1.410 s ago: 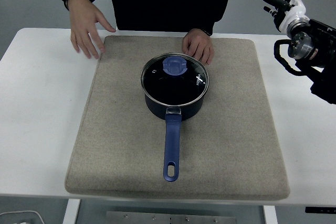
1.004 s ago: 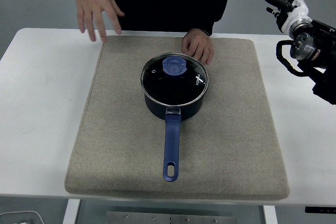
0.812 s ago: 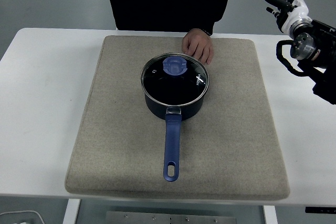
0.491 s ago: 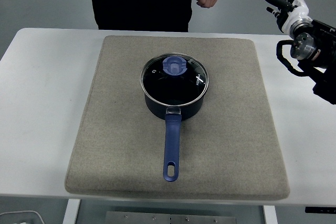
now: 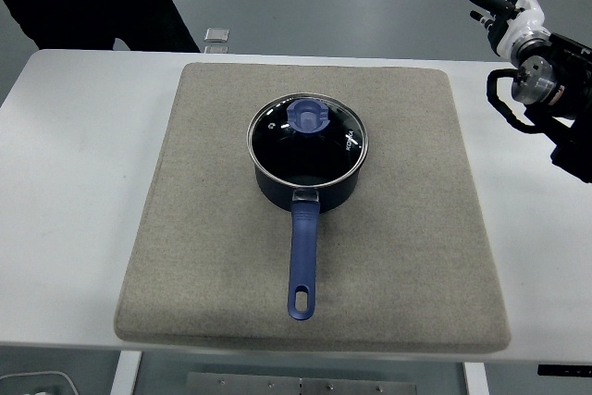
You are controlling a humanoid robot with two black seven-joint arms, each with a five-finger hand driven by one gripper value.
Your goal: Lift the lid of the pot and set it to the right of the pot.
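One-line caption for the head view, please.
Blue long-handled saucepan with glass lid on beige mat; right hand raised open, far right.

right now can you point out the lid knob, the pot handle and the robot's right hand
lid knob [image 5: 306, 116], head view, on the blue knob's top at the lid's centre
pot handle [image 5: 302, 256], head view, midway along the blue handle
right hand [image 5: 499, 5], head view, on the palm below the spread fingers

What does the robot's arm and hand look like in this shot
Only the right arm shows: black casing with a silver metal wrist joint and a black cable looping beside it. Its right hand is white with five black-and-white segmented fingers. The left arm is out of view.
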